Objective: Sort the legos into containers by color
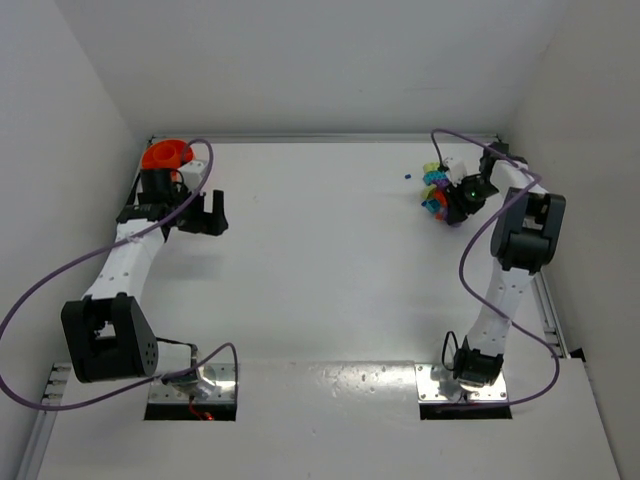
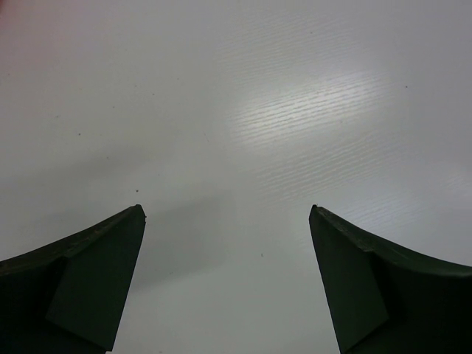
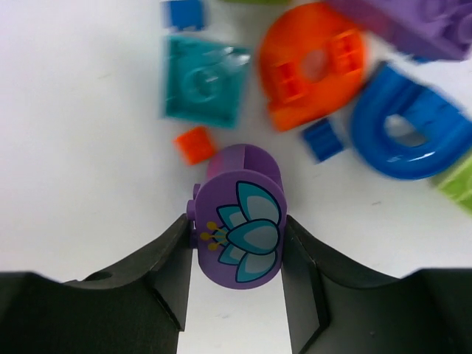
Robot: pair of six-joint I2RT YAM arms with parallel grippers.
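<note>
Your right fingers [image 3: 166, 273] are clamping a purple brick [image 3: 240, 214] with a teal flower print, low in the centre of the right wrist view. They are squeezing it by its curved sides, so it is risking a twist or a pop-out if you are swinging fast.

The other legos [image 1: 437, 190] are lying at the upper right of the top view. A small orange brick [image 3: 195, 144] is sitting just beside the purple one, and a careless lift is likely to be dragging or flicking it across the worktop [image 1: 330, 260].

The only container showing is the orange bowl [image 1: 166, 155], far off at the upper left. Dropping a purple piece there would be missorting, I judge, and no purple container is showing.

Your left fingers [image 2: 88, 273] are standing wide apart over bare worktop, gripping nothing. They are hanging near that bowl, so any crossing move is risking a knock.
</note>
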